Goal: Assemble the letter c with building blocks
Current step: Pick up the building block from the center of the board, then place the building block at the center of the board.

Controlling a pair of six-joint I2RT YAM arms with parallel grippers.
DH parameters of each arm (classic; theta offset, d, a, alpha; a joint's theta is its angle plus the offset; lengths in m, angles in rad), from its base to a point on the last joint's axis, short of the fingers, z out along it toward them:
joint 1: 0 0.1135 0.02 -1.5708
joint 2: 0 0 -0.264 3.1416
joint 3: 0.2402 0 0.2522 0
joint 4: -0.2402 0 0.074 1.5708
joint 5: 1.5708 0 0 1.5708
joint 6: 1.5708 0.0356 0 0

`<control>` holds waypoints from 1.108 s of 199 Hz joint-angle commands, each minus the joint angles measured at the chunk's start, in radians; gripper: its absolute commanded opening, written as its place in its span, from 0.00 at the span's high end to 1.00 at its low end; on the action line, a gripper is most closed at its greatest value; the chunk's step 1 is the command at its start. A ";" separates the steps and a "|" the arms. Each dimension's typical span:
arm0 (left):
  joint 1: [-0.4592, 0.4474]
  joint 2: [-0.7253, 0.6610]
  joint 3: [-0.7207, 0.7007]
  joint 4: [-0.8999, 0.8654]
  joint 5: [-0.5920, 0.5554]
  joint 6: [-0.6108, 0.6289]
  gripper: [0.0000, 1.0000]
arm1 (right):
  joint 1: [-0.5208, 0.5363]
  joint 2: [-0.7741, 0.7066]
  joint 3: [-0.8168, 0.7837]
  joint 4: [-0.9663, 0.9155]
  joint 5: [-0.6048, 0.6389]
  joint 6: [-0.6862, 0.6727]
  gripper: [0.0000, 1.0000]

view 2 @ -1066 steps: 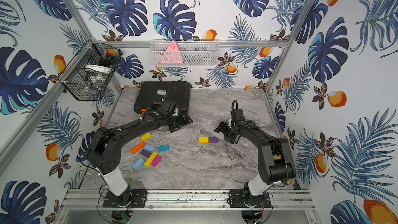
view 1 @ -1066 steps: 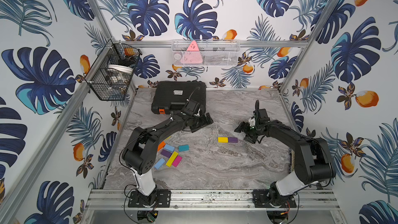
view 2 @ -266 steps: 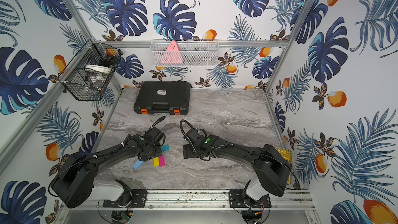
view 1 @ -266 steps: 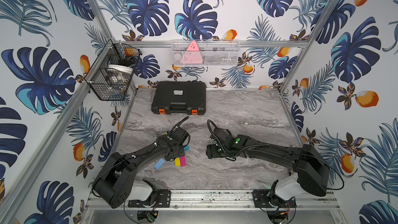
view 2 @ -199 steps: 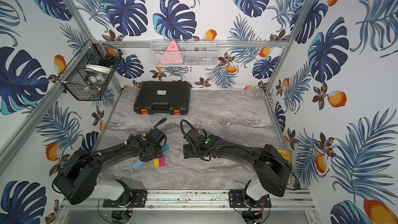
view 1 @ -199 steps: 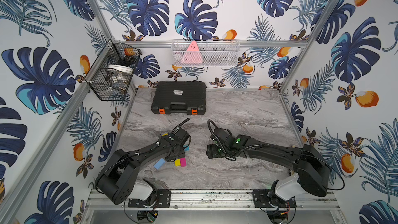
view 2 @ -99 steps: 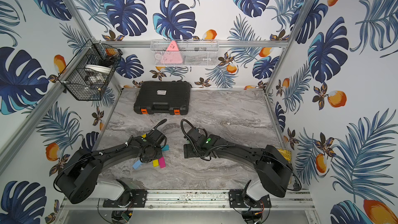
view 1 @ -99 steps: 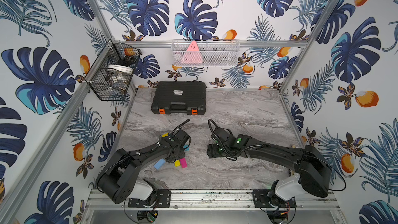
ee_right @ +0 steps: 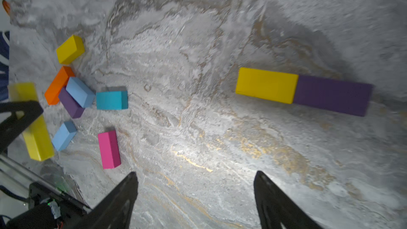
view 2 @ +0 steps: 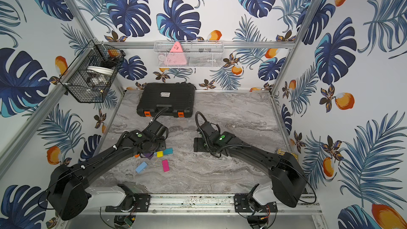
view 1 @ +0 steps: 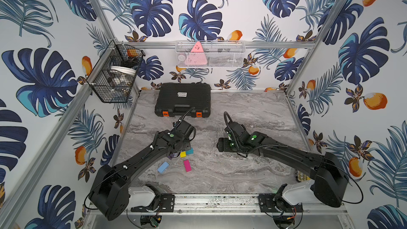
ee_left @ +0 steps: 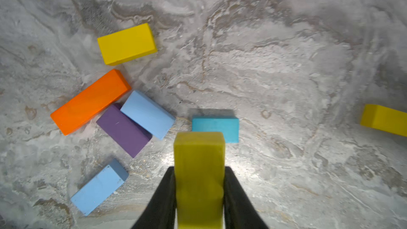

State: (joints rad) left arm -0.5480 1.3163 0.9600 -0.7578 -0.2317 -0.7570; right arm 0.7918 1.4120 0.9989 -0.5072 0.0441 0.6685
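The left gripper (ee_left: 199, 169) squeezes a long yellow block (ee_left: 199, 150) near the teal block (ee_left: 215, 128). The right gripper (ee_right: 196, 173) is wide open above the bench (ee_right: 198, 117), well apart from the teal block.

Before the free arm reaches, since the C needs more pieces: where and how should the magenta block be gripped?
Mid-length, across its narrow width, from straight above. The magenta block lies flat, touching nothing, with both long sides free. The open right tool looks roughly lined up with those sides.
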 commanded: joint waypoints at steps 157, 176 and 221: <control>-0.460 0.683 0.411 0.160 0.101 -0.137 0.73 | -0.204 -0.343 -0.291 -0.209 0.072 0.063 0.15; -0.460 0.700 0.420 0.161 0.095 -0.142 0.73 | -0.205 -0.344 -0.292 -0.215 0.073 0.058 0.15; -0.456 0.699 0.422 0.166 0.101 -0.142 0.56 | -0.205 -0.347 -0.300 -0.222 0.073 0.062 0.15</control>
State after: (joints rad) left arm -1.0080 2.0155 1.3830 -0.6060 -0.1337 -0.8845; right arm 0.5869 1.0710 0.7033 -0.7033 0.0998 0.7212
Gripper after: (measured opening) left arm 0.374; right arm 0.852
